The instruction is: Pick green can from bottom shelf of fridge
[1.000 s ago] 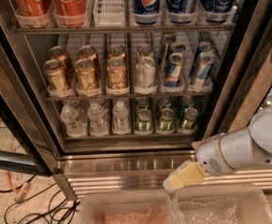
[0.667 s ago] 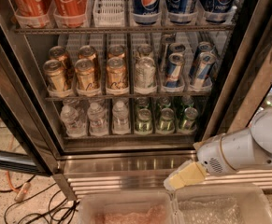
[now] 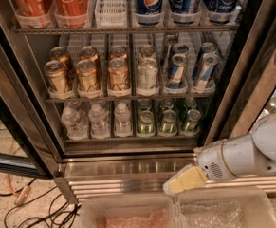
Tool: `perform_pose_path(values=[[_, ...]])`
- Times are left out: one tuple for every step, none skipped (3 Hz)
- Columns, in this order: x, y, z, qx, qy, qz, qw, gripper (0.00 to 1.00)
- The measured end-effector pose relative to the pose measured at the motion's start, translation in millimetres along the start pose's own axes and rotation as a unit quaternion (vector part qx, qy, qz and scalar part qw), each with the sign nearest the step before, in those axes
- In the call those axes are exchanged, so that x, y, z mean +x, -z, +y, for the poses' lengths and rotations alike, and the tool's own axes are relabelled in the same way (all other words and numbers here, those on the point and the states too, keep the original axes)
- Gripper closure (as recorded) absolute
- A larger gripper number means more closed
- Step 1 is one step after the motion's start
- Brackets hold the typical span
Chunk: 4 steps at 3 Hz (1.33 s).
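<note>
Though a second has gone by, the arm has only just begun to move: the end effector (image 3: 184, 180) hangs slightly left of where it was, low at the right, in front of the fridge's (image 3: 128, 167) ribbed base and just above two clear bins (image 3: 223, 212). So the task stands hardly further on (the reach has only just begun, as I judge it). Whether the end effector is apart or together I cannot tell from here; it is well apart from any can.

Beyond it, on the bottom shelf (image 3: 128, 138), the nearest green can (image 3: 191, 120) stands upright at the front of the right-hand lane. More green ones stand in the two lanes to its left, and water bottles (image 3: 99, 120) further left. Cans behind the front row are mostly hidden.

What lies in the bins is hard to make out. The arm (image 3: 251, 153) is cut off at the right edge, and the top-rack drinks (image 3: 149, 1) at the upper one.
</note>
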State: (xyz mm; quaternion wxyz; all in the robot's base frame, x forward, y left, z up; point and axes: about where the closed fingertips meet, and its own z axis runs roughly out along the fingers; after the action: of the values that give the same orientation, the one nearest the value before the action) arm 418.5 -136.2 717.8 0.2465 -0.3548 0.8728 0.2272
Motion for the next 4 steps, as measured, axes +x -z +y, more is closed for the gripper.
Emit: perform_pose_path(values=[[25.6, -36.0, 12.1, -0.016, -0.071, -0.016, 0.9972, 0.00], [75.8, -109.9, 29.2, -0.046, -0.150, -0.004, 0.9875, 0.00], [116.1, -167.3, 36.7, -0.067, -0.221, -0.011, 0.9730, 0.00], [127.8, -192.9, 44.1, -0.043, -0.233, -0.037, 0.9709, 0.00]])
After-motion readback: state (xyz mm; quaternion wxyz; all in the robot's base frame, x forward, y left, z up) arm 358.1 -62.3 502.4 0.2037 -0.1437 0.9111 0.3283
